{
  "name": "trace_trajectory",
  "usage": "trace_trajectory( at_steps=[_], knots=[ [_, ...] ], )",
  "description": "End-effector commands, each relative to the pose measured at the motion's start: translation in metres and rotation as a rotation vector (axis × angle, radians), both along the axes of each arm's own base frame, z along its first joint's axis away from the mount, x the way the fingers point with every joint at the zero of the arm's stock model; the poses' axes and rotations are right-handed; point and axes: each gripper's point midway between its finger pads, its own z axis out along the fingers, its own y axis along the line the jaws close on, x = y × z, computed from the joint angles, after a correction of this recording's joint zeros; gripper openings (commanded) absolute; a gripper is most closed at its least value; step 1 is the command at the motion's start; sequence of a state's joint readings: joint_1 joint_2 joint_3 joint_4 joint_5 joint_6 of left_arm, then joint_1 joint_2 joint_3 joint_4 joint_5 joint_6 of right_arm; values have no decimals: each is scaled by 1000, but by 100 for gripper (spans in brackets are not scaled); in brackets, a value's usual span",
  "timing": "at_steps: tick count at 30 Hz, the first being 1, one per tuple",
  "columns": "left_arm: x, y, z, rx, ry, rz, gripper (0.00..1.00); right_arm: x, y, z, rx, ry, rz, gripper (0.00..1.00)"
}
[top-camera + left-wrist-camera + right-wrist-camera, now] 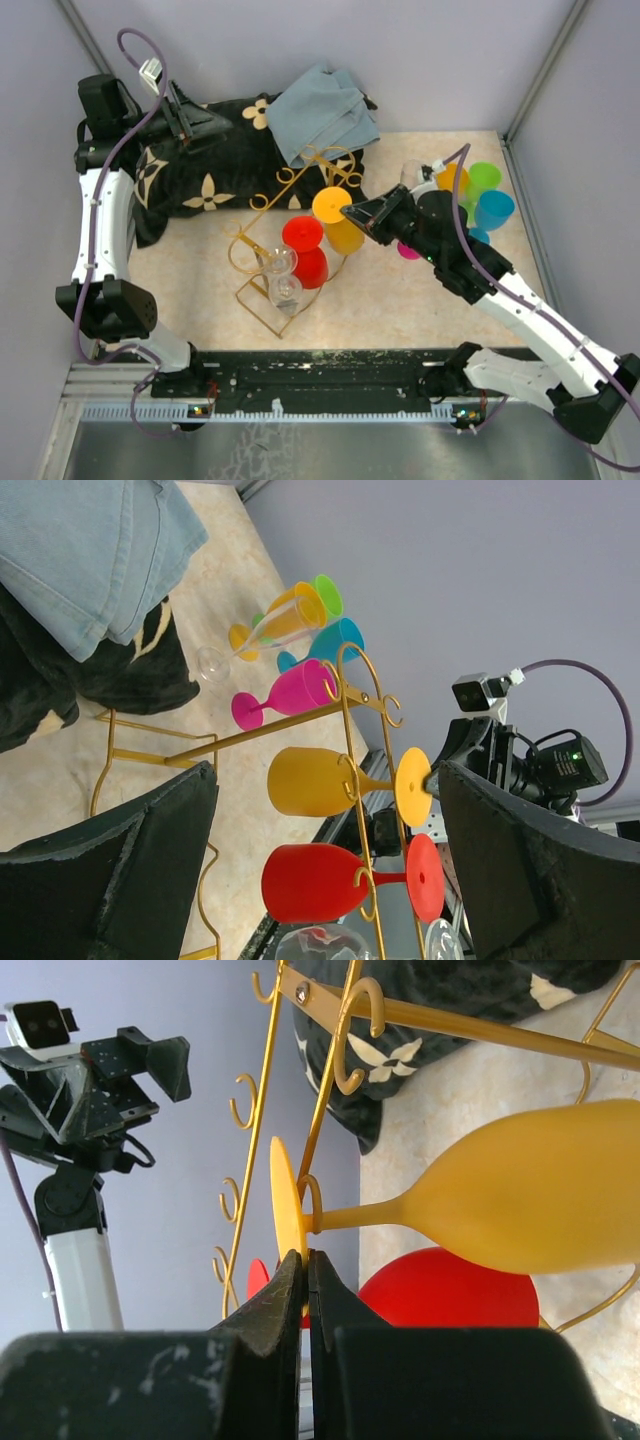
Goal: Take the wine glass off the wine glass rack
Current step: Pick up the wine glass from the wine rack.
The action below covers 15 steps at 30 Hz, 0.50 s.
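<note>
My right tool was pressed together on the lower rim of the yellow wine glass's foot. A thin sliver of yellow showed between the fingers, so I judged it a pinch on the very edge of the disc and nothing more. The glass hung on the wine glass rack, its stem caught in a gold wire loop just behind the foot. Its bowl lay close over the red wine glass below. My left tool was spread wide and holding nothing, well back over the black cloth at the far left of the table.

What worried me was how little I held. With only a thin plastic rim in such a shallow bite, the bowl's weight could swing the glass on that one point. It might also slide out of the fingers once the loop stopped carrying it.

The foot is wider than the gap in the wire. If I pulled straight back instead of along the rail towards its open end, the disc would hook on the curled scrolls. The rack looked light and nothing was steadying it. A snag could therefore drag or tip it and shake the red glass and the clear glasses loose. Dropping the bowl too early could also knock it against the red glass.
</note>
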<state>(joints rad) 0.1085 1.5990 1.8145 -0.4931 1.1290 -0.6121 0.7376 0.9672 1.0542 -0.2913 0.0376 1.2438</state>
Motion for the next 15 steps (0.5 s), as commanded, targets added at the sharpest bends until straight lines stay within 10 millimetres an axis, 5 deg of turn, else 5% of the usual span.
trace_trajectory(
  at_steps=[1, 15],
  knots=[
    [-3, -1, 14, -5, -47, -20, 96, -8, -10, 33, 84, -58, -27, 0],
    [-6, -4, 25, -44, -49, -58, 96, -32, -40, 44, 131, -29, -74, 0]
  ],
)
